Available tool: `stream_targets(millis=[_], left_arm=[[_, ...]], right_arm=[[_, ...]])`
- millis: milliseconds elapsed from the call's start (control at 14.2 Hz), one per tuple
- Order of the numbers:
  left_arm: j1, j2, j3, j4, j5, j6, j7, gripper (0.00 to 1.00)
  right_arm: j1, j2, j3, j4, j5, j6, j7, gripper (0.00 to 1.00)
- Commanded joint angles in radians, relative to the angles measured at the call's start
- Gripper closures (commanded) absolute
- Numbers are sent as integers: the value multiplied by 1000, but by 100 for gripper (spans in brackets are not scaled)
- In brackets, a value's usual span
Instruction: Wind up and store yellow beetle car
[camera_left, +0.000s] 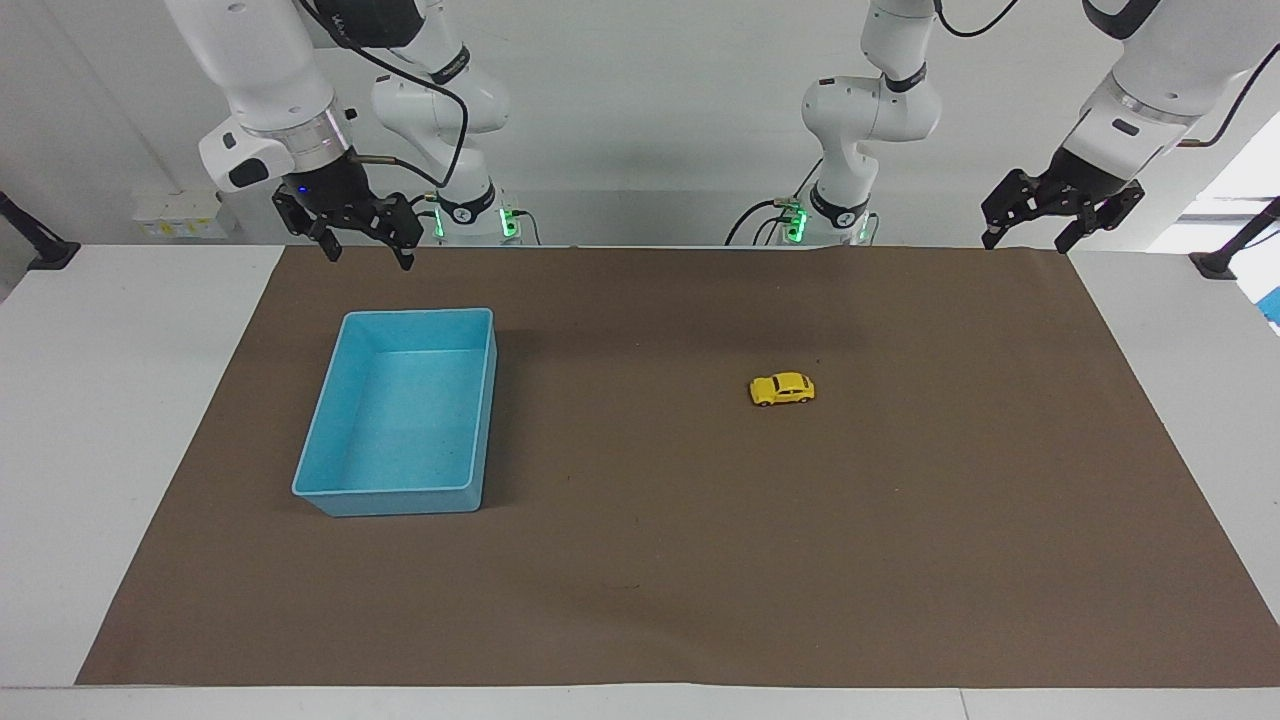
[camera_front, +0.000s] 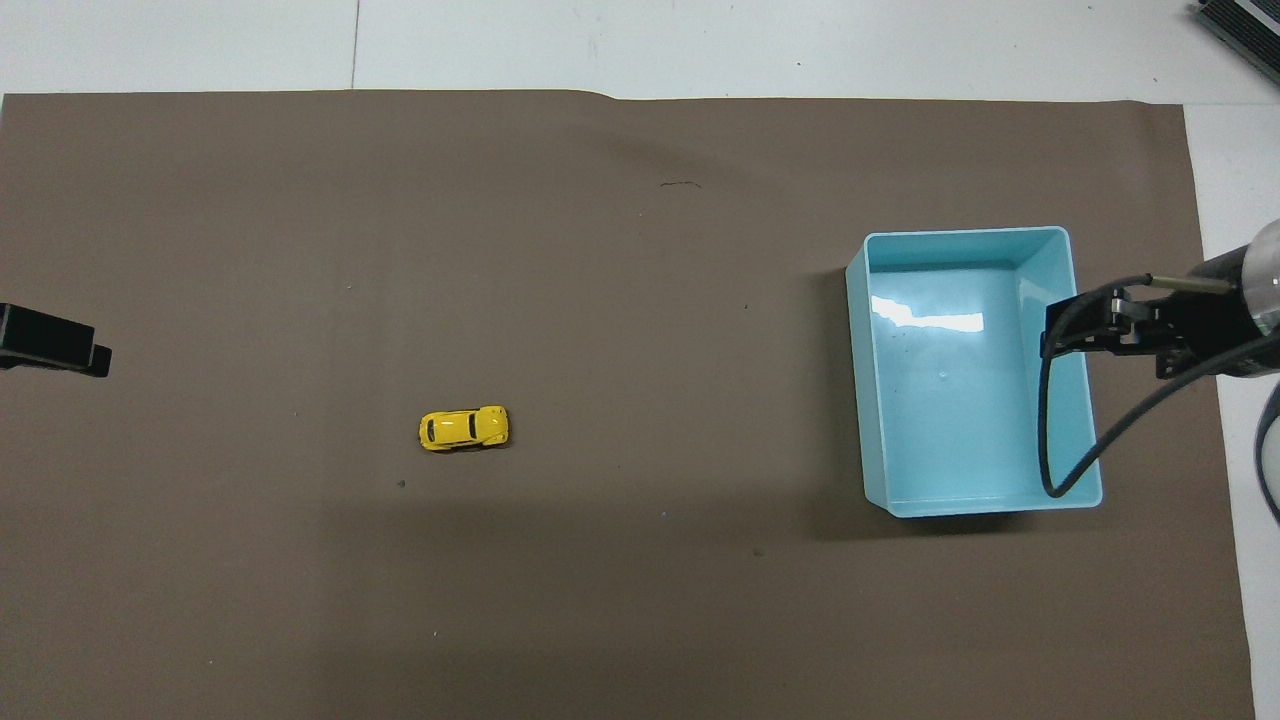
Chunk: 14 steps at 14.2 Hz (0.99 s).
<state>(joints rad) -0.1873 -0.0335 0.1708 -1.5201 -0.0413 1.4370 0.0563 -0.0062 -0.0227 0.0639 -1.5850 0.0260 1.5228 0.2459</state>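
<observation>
The yellow beetle car (camera_left: 782, 389) stands on its wheels on the brown mat, toward the left arm's end of the table; it also shows in the overhead view (camera_front: 464, 428). The blue tray (camera_left: 420, 316) sits empty toward the right arm's end, its rim also in the overhead view (camera_front: 965, 234). My right gripper (camera_left: 367, 255) hangs open and empty in the air by the tray's edge (camera_front: 1075, 330). My left gripper (camera_left: 1027, 243) hangs open and empty over the mat's edge at the left arm's end, well away from the car (camera_front: 70, 350). Both arms wait.
The brown mat (camera_left: 640, 560) covers most of the white table (camera_left: 120, 420). A cable (camera_front: 1060, 450) loops from the right gripper over the tray's wall. Black clamp stands (camera_left: 40, 250) sit at the table's ends.
</observation>
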Motion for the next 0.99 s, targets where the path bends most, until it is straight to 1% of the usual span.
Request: stream_targets(millis=[0, 352, 634, 775, 915], left_arm=[[12, 15, -11, 32, 30, -18, 43, 0], [16, 8, -13, 26, 15, 6, 45, 0], [11, 11, -14, 26, 12, 10, 95, 0], [12, 9, -16, 26, 12, -1, 179, 0], [5, 9, -16, 26, 12, 3, 310, 0]], right_arm=[[-11, -3, 0, 3, 22, -1, -24, 0], [-11, -3, -1, 3, 22, -1, -24, 0], [-11, -3, -1, 3, 22, -1, -24, 0], [-11, -3, -1, 3, 23, -1, -24, 0], [-11, -3, -1, 3, 22, -1, -24, 0]])
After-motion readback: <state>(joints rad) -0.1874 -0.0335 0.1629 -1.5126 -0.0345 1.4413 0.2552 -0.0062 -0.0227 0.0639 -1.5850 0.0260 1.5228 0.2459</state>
